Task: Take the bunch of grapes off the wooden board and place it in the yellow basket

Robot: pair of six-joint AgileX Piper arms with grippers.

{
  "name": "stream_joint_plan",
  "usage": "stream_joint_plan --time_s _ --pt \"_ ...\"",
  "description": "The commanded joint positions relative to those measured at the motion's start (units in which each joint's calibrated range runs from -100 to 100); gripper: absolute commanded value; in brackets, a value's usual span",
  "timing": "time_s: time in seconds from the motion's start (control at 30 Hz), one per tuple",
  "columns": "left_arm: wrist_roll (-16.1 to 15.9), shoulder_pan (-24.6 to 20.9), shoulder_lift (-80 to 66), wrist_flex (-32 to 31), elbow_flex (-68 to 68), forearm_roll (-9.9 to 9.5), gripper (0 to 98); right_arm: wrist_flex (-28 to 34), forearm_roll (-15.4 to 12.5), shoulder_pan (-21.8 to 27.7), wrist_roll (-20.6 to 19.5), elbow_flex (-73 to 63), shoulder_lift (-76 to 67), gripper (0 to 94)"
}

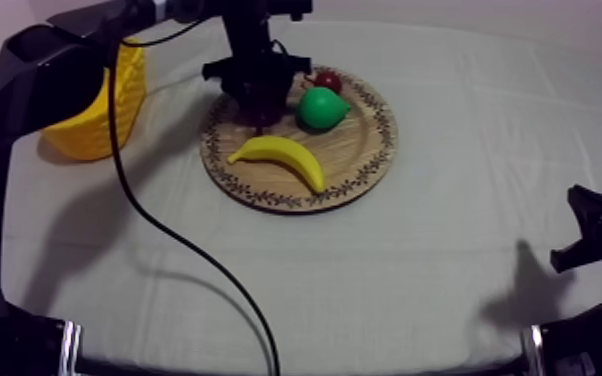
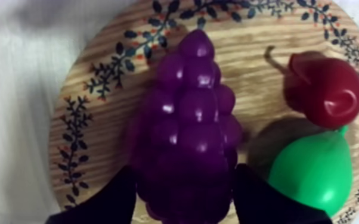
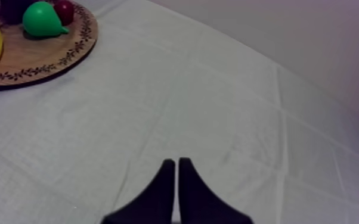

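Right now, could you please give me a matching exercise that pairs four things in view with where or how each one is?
Things:
1. bunch of grapes
2. banana
3. yellow basket
4. right gripper

Places or states:
A. shut on nothing, over bare cloth
B. standing on the cloth beside the wooden board
C. inside the left gripper, on the board
D. lying on the board's side nearest the top camera

Pairs: 1-C, 2-D, 3-B, 4-A.

The green pear (image 1: 321, 108) sits just beside the small red fruit (image 1: 329, 80), the banana (image 1: 280, 158) apart from both.
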Motion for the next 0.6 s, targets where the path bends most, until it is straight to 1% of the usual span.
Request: stream_joint_plan --time_s 0.0,0.23,0.57 --pt "-0.1 0.0 -2.1 -1.0 1.9 0.29 45.2 0.0 0.0 0.0 0.0 0.0 0.0 0.3" --pt "-0.8 0.1 -11.6 -2.5 9.5 0.27 45.6 0.0 0.0 0.0 0.0 0.0 0.0 0.3" --pt "-1.2 0.4 -25.4 0.7 16.6 0.46 46.3 0.0 0.0 0.0 0.0 0.0 0.0 0.3"
